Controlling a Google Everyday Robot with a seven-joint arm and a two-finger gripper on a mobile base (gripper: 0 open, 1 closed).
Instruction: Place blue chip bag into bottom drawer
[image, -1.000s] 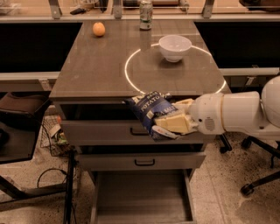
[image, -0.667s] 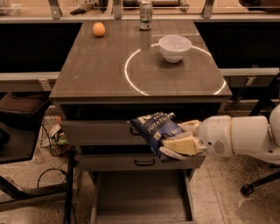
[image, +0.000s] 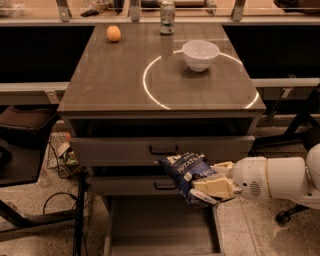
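Grey-brown desk (image: 110, 75), lit ring (image: 144, 82) toward right edge. Speckled floor (image: 247, 227); black cable (image: 52, 200) left. Dark seat (image: 25, 120) beside left edge. Gripper (image: 204, 192) below front edge, right.

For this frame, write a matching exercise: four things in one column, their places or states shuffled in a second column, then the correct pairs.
1. blue chip bag
2. white bowl
3. orange
4. bottom drawer

A. pulled open at the foot of the cabinet
B. far left corner of the cabinet top
C. held by the end effector, low at the cabinet's front
D. on the cabinet top, right of centre

Pairs: 1-C, 2-D, 3-B, 4-A
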